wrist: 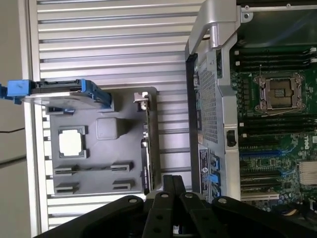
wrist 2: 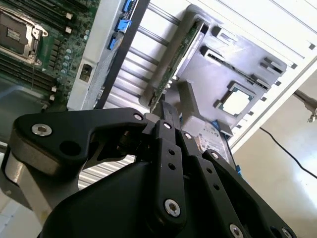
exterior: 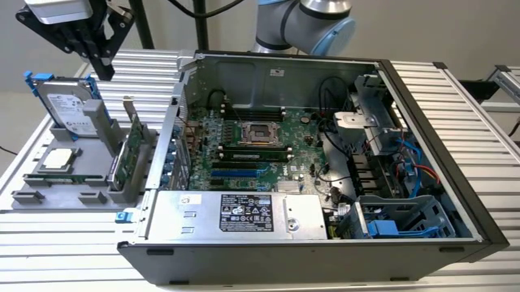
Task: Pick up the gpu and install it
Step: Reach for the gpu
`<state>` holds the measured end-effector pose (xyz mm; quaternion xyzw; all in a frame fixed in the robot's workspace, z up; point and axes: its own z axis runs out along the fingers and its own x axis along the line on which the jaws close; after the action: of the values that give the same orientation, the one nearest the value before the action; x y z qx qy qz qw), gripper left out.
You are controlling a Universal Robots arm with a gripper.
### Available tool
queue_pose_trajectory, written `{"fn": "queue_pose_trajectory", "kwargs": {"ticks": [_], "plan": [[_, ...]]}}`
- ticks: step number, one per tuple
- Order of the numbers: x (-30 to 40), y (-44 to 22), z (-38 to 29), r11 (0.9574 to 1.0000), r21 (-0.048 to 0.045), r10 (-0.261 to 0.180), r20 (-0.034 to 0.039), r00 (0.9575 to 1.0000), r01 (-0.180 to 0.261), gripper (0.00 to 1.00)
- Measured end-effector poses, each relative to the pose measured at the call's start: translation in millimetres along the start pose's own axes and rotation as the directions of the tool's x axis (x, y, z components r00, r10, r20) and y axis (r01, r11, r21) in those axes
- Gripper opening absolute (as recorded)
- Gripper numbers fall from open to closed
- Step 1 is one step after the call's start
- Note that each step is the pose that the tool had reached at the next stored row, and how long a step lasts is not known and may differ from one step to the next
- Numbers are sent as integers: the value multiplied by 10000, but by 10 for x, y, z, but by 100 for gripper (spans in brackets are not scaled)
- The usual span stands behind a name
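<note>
One black gripper (exterior: 104, 72), fingers pressed together and empty, we are seeing hovering over the grey tray (exterior: 49, 198) holding the upright green circuit-board gpu (exterior: 133, 149).

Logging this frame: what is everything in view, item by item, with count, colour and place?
gpu: one, green, silver bracket, on edge in the tray, on the case side
hard drive: one, silver, blue rails, upright in the tray
processor chip: one, silver, flat in the tray
memory stick: one, green, in the tray
tray: one, grey, exterior view's left
computer case: one, black, open, beside the tray
motherboard: one, green, inside the case
power supply: one, silver, inside the case
table: one, silver, slatted
arm: one, grey and blue, behind the case
gripper: one, black, shut, empty, above the tray
</note>
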<state>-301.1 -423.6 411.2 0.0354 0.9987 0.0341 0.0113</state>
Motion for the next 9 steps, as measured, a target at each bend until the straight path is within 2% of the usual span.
{"fn": "queue_pose_trajectory", "kwargs": {"ticks": [9], "plan": [[91, -78, -7, 10000, -42, 2, -2, 10000, -2, 0]]}}
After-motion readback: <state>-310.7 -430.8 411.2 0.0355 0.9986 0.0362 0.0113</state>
